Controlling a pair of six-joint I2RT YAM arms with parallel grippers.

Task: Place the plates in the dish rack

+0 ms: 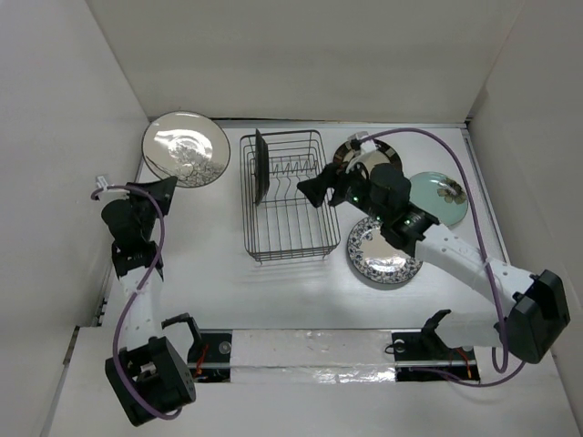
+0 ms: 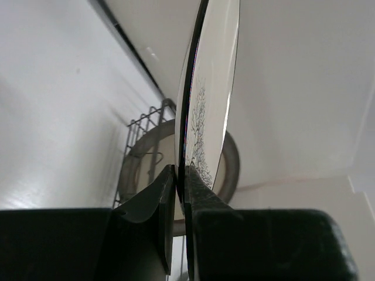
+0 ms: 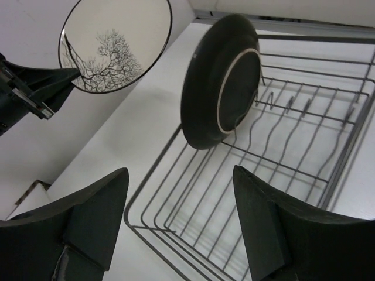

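Left fingers (image 2: 149,205) clamping tree-patterned plate (image 2: 214,88), right gripper (image 3: 179,175) spread above rack (image 1: 290,223)

Twin arms on show, white shells and black joints throughout.
Left arm (image 1: 137,305) here: slim white links between chunky black joint housings. Right arm (image 1: 455,255) matches, and there's a tiny green light (image 1: 352,193) glowing on its black wrist. A purple cable (image 1: 421,130) trails along each arm. Left tool (image 2: 181,175) and right tool (image 3: 180,172): matte black, wedge-shaped fingers.
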